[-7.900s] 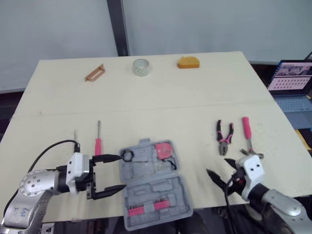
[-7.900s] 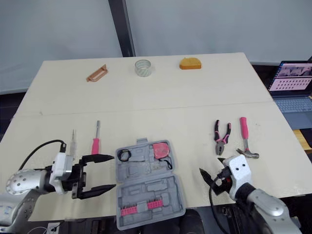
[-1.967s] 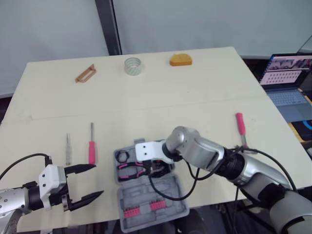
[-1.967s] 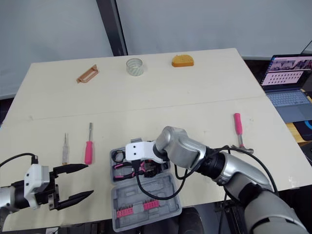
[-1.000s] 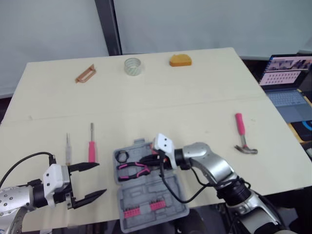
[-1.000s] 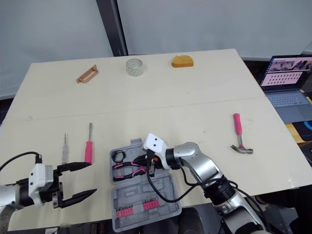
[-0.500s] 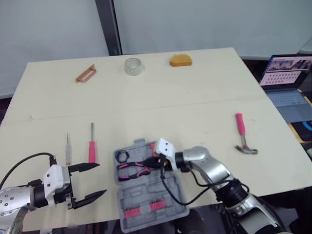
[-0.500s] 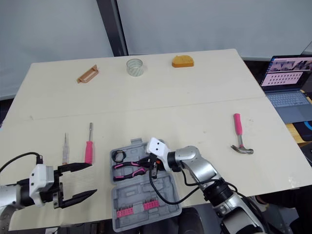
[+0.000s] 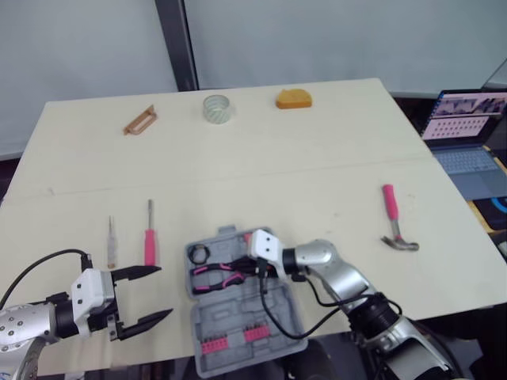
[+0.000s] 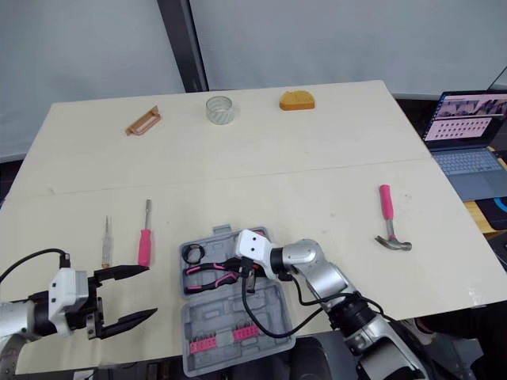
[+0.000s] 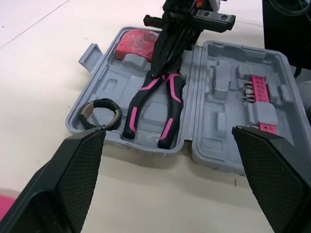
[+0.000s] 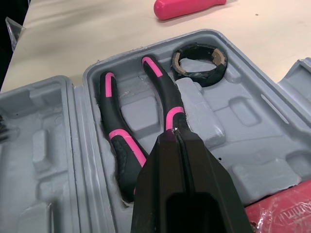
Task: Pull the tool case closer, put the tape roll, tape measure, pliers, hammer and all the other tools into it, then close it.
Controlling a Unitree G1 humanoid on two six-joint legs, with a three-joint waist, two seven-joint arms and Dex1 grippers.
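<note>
Your right gripper (image 12: 176,132) is squeezing shut, tips down at the pliers' (image 11: 167,97) head. The pliers are lying in the open case (image 11: 214,145) beside the black tape (image 11: 100,113). Your left gripper (image 9: 164,291) is hovering open, left of the case.

head pair down over table (image 9: 277,158), wrists close on tool case (image 11: 221,121) (shared)

We find the tool case (image 9: 242,310) lying open at the near middle of the table (image 9: 317,158). In its far half lie the pliers (image 9: 212,274), with the tape roll (image 9: 198,254) to their left and the tape measure (image 11: 137,42) to their right. A screwdriver (image 9: 148,241) lies left of the case, and the hammer (image 9: 394,218) well to its right.
</note>
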